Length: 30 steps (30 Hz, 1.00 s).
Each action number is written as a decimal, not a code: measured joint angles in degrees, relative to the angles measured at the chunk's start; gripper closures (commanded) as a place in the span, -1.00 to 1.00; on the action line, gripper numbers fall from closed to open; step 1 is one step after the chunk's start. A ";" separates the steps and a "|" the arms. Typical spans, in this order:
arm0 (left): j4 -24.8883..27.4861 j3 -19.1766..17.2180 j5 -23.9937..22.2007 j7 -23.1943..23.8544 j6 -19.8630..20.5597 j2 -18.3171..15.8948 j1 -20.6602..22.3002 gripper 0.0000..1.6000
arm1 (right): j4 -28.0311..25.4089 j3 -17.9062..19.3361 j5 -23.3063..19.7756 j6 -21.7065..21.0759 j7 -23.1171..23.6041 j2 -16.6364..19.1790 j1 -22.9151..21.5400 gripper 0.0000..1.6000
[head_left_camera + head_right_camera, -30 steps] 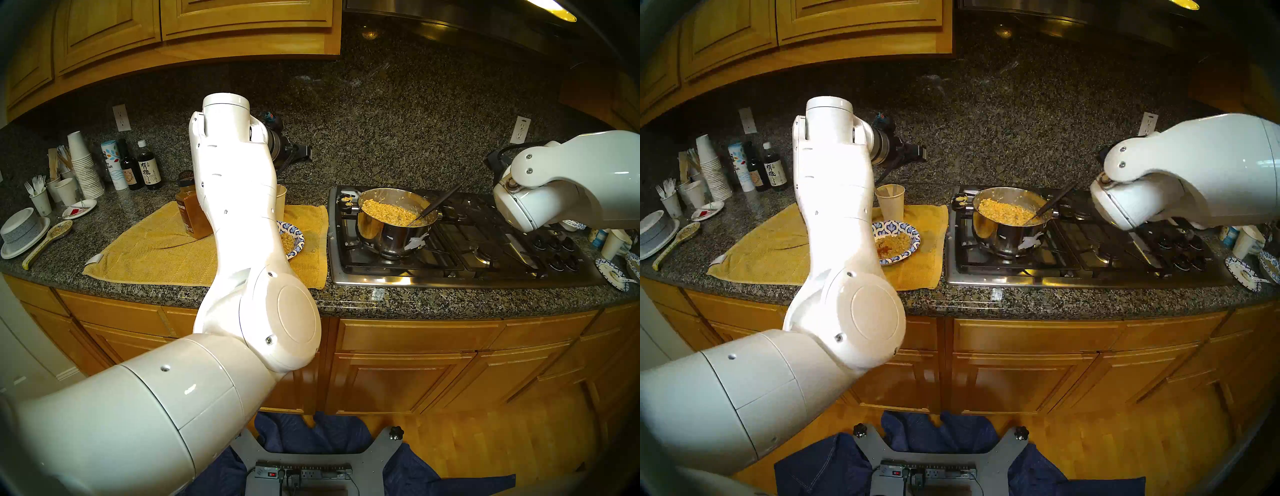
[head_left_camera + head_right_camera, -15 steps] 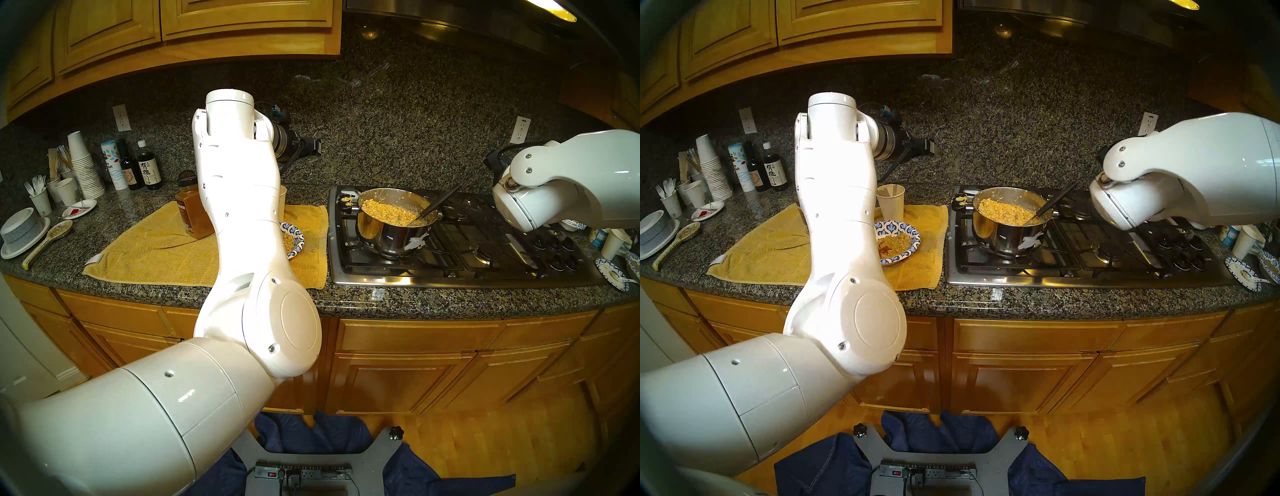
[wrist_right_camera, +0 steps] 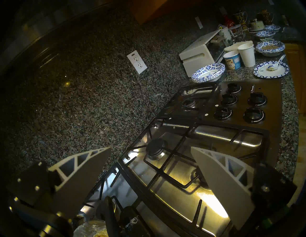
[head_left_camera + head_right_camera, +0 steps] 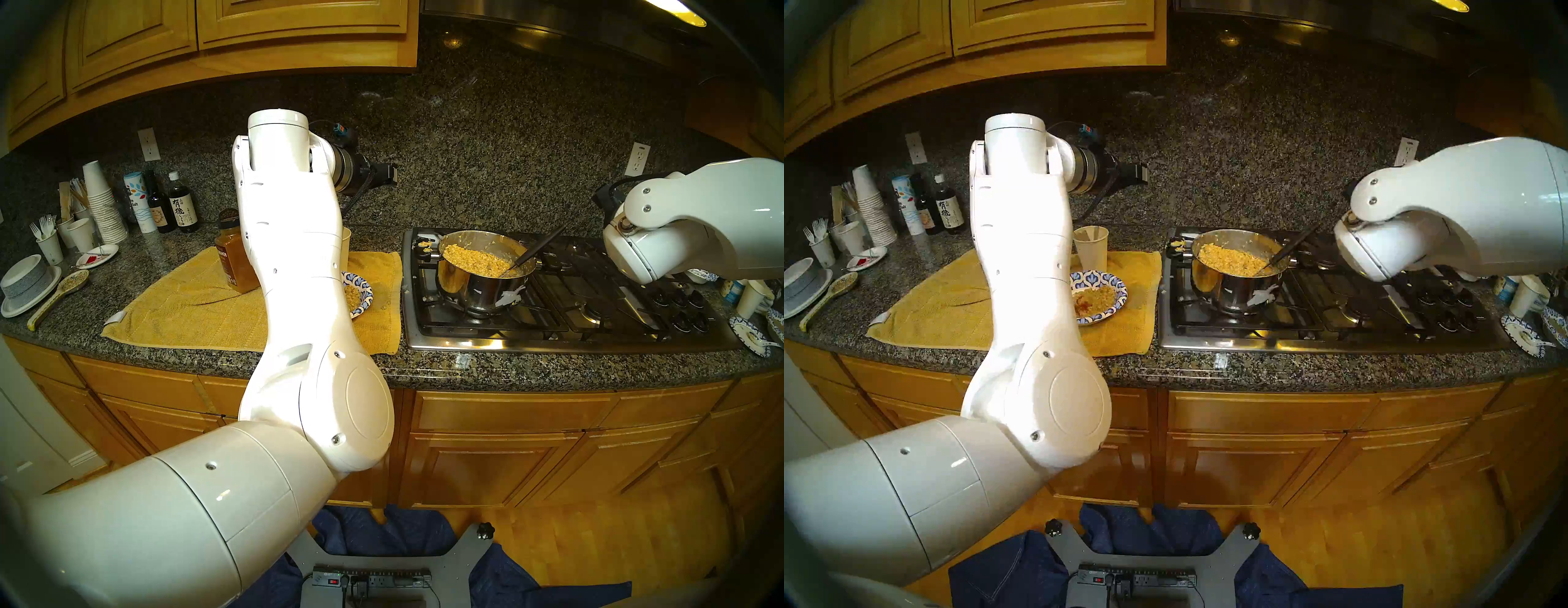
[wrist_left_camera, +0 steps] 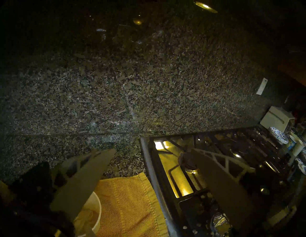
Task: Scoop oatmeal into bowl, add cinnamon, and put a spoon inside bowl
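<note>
Both grippers are hanging empty: left gripper (image 5: 153, 149) is spread wide with nothing between the fingers, and so is right gripper (image 3: 151, 147). The bowl (image 4: 1119, 293) is sitting on the yellow towel (image 4: 932, 310), already holding oatmeal (image 4: 1102, 296) with a brown patch of cinnamon (image 4: 1083, 302) on top. The cinnamon jar (image 4: 233, 259) is standing upright on the towel, left of the bowl. So I'm judging only the spoon is left.

The paper cup (image 4: 1091, 250) is standing just behind the bowl with a thin pale stick (image 4: 1096, 232) upright in it. That's likely the spoon, but it's too blurred to be sure.

Key relation: in the left wrist view the cup is lying below the left gripper, off toward its left finger, so I'm going to need to go down and back. The left arm is much nearer, while the right is parked over the stove (image 4: 1335, 314), well apart, beyond the pot (image 4: 1233, 288).

Versus 1 second ago, the left gripper is sitting slightly higher and further right along the back wall, and the right arm and everything on the counter are staying put
</note>
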<state>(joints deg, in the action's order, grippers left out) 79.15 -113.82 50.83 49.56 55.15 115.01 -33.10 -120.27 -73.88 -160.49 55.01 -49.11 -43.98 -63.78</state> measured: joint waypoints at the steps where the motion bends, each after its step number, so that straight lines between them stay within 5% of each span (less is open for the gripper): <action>1: 0.24 0.11 -0.27 0.00 0.00 0.00 -0.13 -1.00 | 0.00 0.00 -0.02 0.00 0.00 -0.02 0.00 -1.00; 30: 7.50 1.53 -6.94 0.00 0.00 0.00 -5.26 -1.00 | 0.09 0.00 -0.66 0.00 0.01 -0.53 0.00 -1.00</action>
<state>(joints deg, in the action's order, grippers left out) 86.65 -112.29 43.89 49.55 55.15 115.01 -38.35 -120.18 -73.88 -161.15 55.01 -49.10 -44.50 -63.78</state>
